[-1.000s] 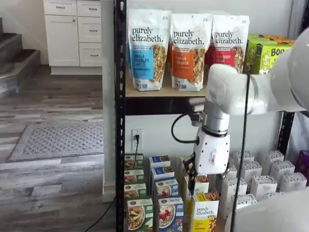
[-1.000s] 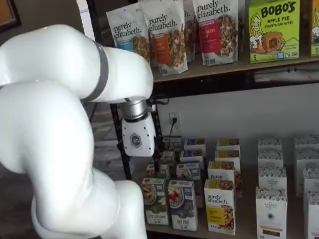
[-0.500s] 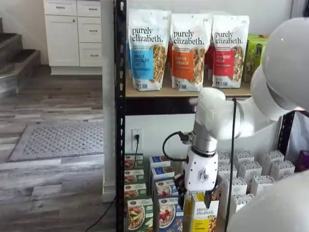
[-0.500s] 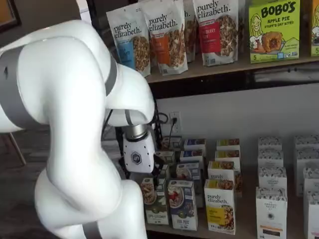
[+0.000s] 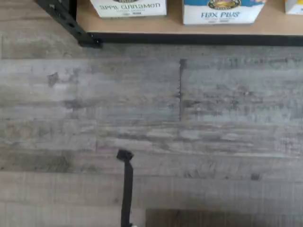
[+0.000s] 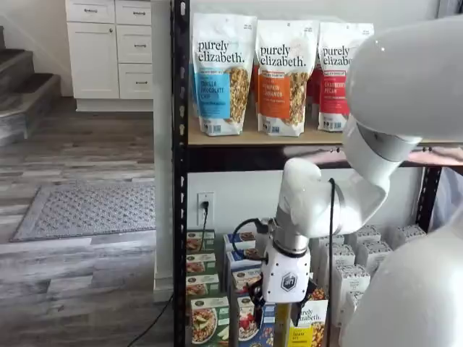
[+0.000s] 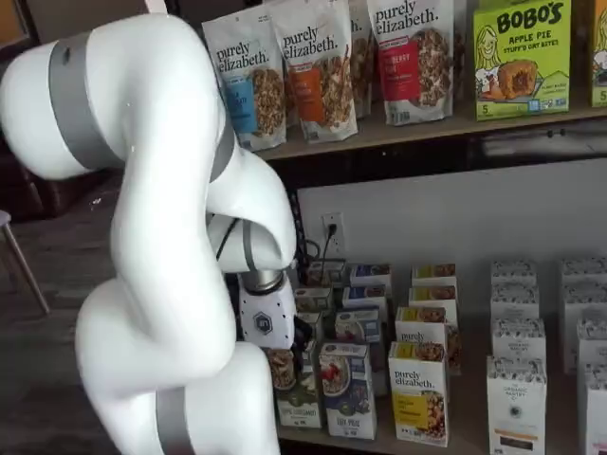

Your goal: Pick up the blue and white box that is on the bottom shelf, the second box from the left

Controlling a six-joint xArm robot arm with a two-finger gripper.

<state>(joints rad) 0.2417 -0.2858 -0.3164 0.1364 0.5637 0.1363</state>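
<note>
Fingers sat low at the rack front, and the gripper (image 6: 278, 322) showed them too poorly to tell apart from together. The blue and white box (image 7: 347, 387) stood at the front of the bottom shelf (image 5: 161, 26), second in its row. Trouble loomed: the green-fronted carton (image 7: 296, 391) pressed close beside it, so a drifting approach could have clipped or toppled that neighbour instead.

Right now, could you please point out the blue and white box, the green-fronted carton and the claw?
blue and white box (image 7: 347, 387): shelf view, front face.
green-fronted carton (image 6: 209, 321): shelf view, front face.
claw (image 6: 283, 324): shelf view, black finger.
</note>
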